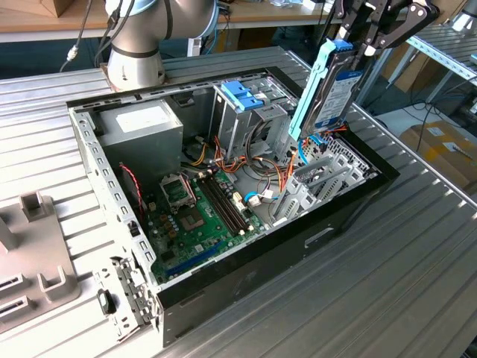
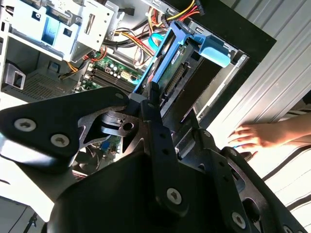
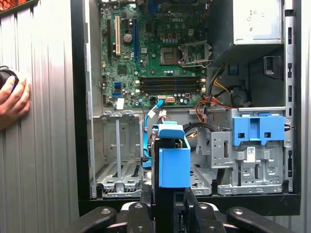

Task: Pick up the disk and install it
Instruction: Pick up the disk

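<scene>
**Item:** the disk point(image 1: 328, 93), a flat silver-grey drive in a light-blue frame.

**Location:** off the surface point(image 1: 402, 283), in the air above the open computer case point(image 1: 350, 205). It is over the case end nearest the surface's edge at the exterior view's right. Its lower end hangs just above the cables point(image 1: 337, 131) and near the empty metal bay point(image 3: 119, 145).

**Holder:** the tool point(image 1: 361, 45), clamped on the disk's upper end.

**Orientation:** long axis near upright, leaning slightly. The lower end points down into the case, and the labelled face is turned toward the exterior camera.

**Step in hand, by judgement:** bringing the disk to its bay. Done well, this calls for:
- the frame squared to the bay rails
- travel along the long axis
- the cables cleared
- a firm grip

**Also present:** a person's hand point(image 2: 252, 136), resting on the surface beside the case.
</scene>
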Robot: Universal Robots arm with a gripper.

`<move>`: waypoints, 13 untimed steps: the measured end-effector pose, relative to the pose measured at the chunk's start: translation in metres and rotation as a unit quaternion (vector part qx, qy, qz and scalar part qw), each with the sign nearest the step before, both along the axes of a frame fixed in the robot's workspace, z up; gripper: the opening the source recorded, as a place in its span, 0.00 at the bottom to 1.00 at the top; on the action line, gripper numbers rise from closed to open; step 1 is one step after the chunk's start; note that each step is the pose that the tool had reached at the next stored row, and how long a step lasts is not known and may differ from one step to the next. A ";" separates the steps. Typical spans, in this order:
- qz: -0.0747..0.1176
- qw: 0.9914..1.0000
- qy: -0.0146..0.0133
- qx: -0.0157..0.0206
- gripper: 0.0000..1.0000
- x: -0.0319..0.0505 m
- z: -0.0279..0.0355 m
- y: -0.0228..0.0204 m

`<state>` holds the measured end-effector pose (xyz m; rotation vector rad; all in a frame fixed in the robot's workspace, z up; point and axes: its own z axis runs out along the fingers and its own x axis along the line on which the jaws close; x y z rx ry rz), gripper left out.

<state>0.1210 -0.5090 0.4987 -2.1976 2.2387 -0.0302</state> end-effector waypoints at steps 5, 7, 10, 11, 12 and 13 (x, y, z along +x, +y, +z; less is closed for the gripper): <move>0.000 1.000 0.000 0.000 0.35 0.0000 0.0000 -0.0001; 0.000 1.000 0.000 0.000 0.35 0.0000 0.0000 -0.0010; 0.000 1.000 0.000 0.000 0.35 -0.0001 0.0000 -0.0030; 0.000 1.000 0.000 0.000 0.35 0.0000 0.0000 -0.0057; 0.000 1.000 0.000 0.000 0.35 0.0000 0.0001 -0.0077; 0.000 1.000 0.000 0.000 0.35 0.0000 0.0000 -0.0093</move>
